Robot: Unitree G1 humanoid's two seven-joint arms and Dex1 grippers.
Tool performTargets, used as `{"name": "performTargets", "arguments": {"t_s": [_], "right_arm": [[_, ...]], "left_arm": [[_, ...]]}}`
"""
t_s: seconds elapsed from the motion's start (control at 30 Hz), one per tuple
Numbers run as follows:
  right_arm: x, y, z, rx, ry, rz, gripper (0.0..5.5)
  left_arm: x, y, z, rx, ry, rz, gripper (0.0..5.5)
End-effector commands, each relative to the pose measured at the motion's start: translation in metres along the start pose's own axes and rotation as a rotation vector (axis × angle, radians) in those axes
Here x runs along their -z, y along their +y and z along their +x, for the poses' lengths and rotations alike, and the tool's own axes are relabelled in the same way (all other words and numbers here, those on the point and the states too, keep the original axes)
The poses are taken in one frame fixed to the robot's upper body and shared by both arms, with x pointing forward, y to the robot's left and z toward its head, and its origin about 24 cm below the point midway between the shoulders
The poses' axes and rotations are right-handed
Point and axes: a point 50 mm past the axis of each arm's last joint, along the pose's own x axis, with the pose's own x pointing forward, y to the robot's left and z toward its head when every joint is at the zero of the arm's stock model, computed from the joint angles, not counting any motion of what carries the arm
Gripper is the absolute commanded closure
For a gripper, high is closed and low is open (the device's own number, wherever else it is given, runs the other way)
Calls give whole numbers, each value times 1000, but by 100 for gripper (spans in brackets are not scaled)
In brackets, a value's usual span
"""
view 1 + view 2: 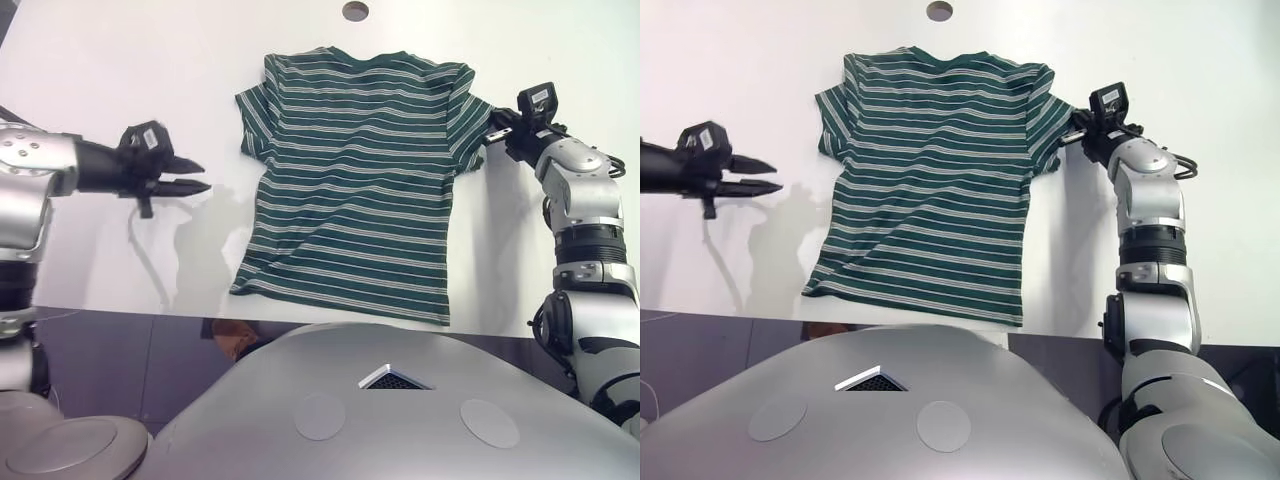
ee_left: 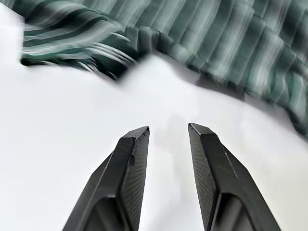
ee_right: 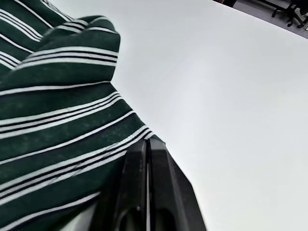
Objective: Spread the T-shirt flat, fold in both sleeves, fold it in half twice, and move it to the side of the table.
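On the white table [image 1: 110, 70], the T-shirt [image 1: 355, 190] lies spread out near the middle, with its collar toward the far edge and its hem nearest the robot. The body looks mostly flat, with light rippling near the hem, and both sleeves point outward, so no fold has been made yet. The right claw [image 1: 493, 132] sits at the outer edge of the right sleeve [image 1: 468, 120]; the right wrist view shows its fingers pressed together with striped cloth bunched at their tips, so it appears to be pinching the sleeve hem. The left claw [image 1: 205, 176] hovers over bare table beside the left sleeve [image 1: 252, 125], fingers apart and clear of the fabric. The step in hand looks like the end of spreading, turning into the sleeve folds. Next, the pinched sleeve probably needs holding where it is, pointing outward, without dragging the body. The left claw meanwhile has to reach and close on its sleeve, which looks slightly crumpled.
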Motion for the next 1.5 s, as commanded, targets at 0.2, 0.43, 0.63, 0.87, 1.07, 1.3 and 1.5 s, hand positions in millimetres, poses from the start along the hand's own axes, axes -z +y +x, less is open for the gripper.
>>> {"name": "performTargets", "arguments": {"t_s": [0.2, 0.43, 0.63, 0.87, 1.07, 1.3, 1.5], "right_arm": [[18, 16, 19, -1, 140, -78, 550], [17, 23, 24, 3, 123, -93, 550], [18, 25, 28, 19, 117, -87, 550], [25, 18, 27, 74, 148, -88, 550], [14, 22, 32, 78, 97, -81, 550], [13, 26, 34, 65, 92, -58, 550], [-2, 13, 26, 18, 1, 268, 461]], "left_arm": [[24, 30, 75, -343, -161, -691, 303], [25, 23, 99, -277, -159, -745, 372], [29, 28, 102, -296, -185, -763, 481], [15, 46, 82, -352, -368, -796, 547], [-38, 29, 93, -177, -507, -767, 547], [-72, -7, 148, -102, -409, -746, 547], [-56, -15, 167, -184, -295, -685, 458]]}}
